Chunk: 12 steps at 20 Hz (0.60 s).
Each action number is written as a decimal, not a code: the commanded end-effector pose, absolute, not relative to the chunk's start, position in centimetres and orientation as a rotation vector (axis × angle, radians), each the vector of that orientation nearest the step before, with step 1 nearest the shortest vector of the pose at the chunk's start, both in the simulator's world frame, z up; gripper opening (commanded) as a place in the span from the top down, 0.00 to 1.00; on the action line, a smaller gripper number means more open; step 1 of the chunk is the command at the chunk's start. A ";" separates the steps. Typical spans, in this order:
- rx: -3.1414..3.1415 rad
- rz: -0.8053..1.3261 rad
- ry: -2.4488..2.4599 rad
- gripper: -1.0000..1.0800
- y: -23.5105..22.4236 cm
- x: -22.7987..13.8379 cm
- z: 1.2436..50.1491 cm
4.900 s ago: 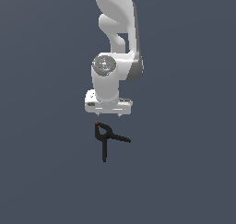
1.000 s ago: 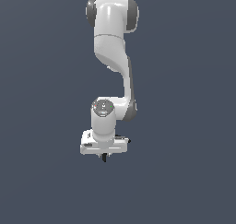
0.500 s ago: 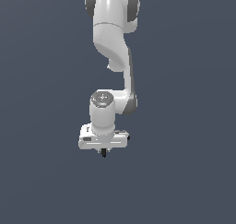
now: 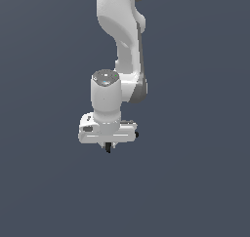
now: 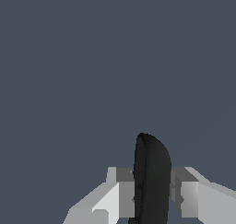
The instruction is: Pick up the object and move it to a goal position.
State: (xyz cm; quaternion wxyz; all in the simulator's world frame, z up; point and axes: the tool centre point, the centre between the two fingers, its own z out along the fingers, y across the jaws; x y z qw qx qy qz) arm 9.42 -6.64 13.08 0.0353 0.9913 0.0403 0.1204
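Observation:
The object, a black spring clamp, shows edge-on in the wrist view as a dark rounded shape pinched between my two grey fingers. My gripper is shut on it. In the exterior view the white gripper points straight down and hides nearly all of the object; only two small black bits poke out, one beneath the hand and one at its right end. The object hangs in the air, clear of any surface. Its red tip is hidden.
A plain dark grey-blue backdrop surrounds the arm in both views. Nothing else is visible.
The object lay apart below the gripper in the earliest frame; now it is held. Over the last second the arm has moved toward the camera and higher in the exterior view, carrying the object.

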 end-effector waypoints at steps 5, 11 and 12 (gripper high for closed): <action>3.045 0.376 0.124 1.00 -6.7 7.4 19.6; 3.045 0.376 0.124 1.00 -6.8 5.9 24.5; 3.045 0.376 0.124 1.00 -6.9 5.7 25.2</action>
